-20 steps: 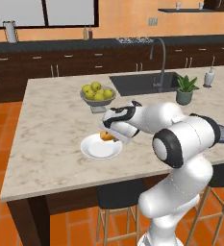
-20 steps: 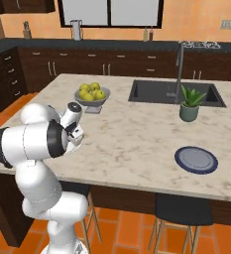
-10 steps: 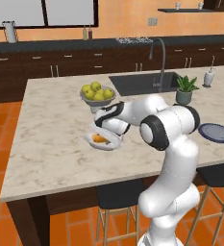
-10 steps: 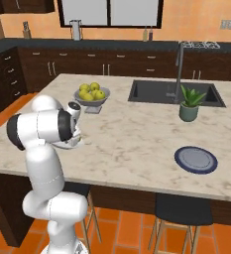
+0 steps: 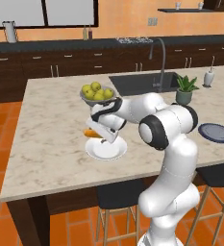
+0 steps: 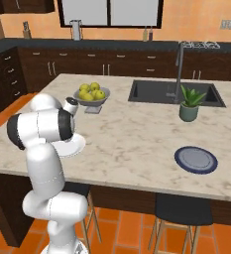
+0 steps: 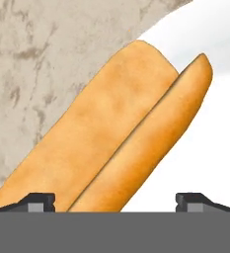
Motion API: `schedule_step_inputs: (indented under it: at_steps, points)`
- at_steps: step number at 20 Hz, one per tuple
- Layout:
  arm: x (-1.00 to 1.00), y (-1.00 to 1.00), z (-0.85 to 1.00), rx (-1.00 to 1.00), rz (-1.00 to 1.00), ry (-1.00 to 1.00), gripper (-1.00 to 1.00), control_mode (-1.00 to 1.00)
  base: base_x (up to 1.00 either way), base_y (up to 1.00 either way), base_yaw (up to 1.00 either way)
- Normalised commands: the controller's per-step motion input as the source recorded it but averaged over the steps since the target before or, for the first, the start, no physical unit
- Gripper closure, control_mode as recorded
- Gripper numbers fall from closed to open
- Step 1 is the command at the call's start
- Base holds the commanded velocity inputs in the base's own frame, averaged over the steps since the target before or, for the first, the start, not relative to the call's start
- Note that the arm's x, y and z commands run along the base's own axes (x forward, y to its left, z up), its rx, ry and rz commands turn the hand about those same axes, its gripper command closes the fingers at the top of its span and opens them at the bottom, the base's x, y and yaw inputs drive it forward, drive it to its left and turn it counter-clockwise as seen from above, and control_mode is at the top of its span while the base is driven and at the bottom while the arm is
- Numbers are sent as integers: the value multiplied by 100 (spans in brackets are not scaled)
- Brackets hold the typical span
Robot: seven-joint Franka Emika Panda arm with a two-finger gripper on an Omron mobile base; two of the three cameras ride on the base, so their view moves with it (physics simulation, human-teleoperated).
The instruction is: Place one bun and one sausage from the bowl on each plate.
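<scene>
Golden bun (image 7: 111, 133) sits between my wide pincer (image 7: 114, 200), half over the white plate (image 5: 105, 150); I judge release underway, then lift clear.

Bun (image 7: 111, 133): long, golden-orange, split lengthwise, lying slantwise half over the rim of the white plate (image 5: 106, 149), its other end over bare marble. Blue-rimmed plate (image 6: 196, 159) lies well apart from the white plate, bare.

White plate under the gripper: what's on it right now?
A bun lies partly on the white plate, one end overhanging onto the counter. The open gripper and arm cover the plate's far side.
</scene>
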Motion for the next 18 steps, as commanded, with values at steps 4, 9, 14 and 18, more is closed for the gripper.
schedule_step_inputs:
  at_steps: [4, 9, 14, 18]
  points:
    - [7, -33, -68, 26, -36, 19, -100, -100, 0, 0, 0]
    - [15, -59, -50, 5, -29, 8, -100, -100, 0, 0, 0]
    - [-62, -79, 8, 16, -26, -6, -100, -100, 0, 0, 0]
    - [-97, -40, 78, 13, -12, -33, -100, -100, 0, 0, 0]
